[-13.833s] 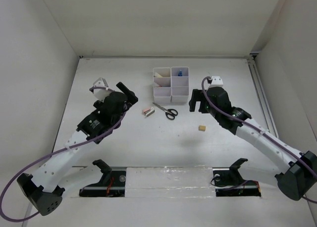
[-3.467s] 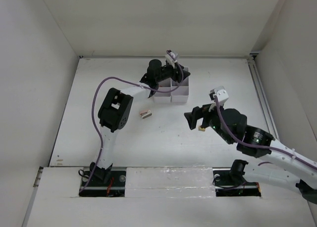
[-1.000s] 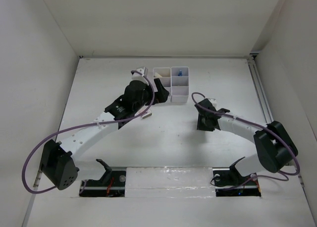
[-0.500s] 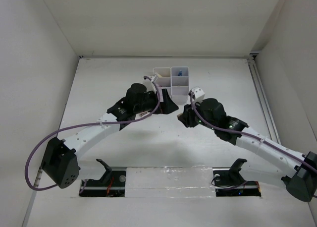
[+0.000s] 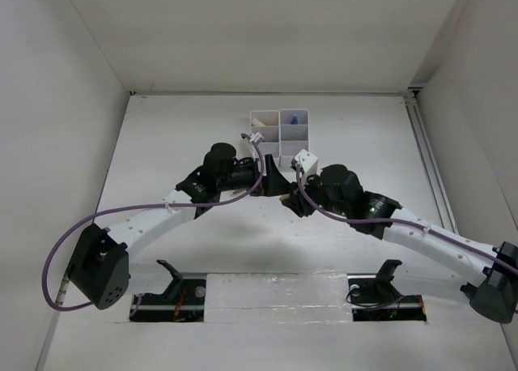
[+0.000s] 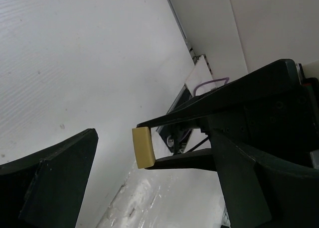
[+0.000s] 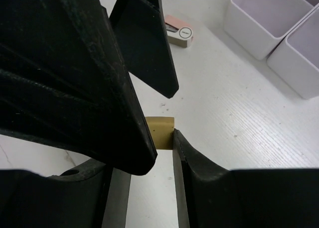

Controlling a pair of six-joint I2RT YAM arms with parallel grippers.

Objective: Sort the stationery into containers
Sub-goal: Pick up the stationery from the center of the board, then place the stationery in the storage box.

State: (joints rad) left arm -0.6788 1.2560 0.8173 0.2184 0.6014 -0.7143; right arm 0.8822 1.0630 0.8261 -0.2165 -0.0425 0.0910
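Note:
My right gripper (image 7: 162, 138) is shut on a small yellow eraser (image 7: 162, 132), which sticks out past its fingertips above the table. In the left wrist view the same eraser (image 6: 143, 147) hangs between the wide-apart fingers of my open left gripper (image 6: 153, 138) and touches neither. From above, the left gripper (image 5: 273, 181) and right gripper (image 5: 289, 199) meet tip to tip just in front of the white containers (image 5: 279, 136). One back compartment holds a blue-capped item (image 5: 295, 121).
A small pink-and-white item (image 7: 178, 33) lies on the table beyond the left gripper's finger (image 7: 149, 49). Two compartments of the containers (image 7: 259, 29) show at the upper right of the right wrist view. Both arms cross the middle of the table.
The right gripper has carried the eraser left toward the middle. The left gripper has come down from the containers to meet it, its fingers now either side of the eraser.

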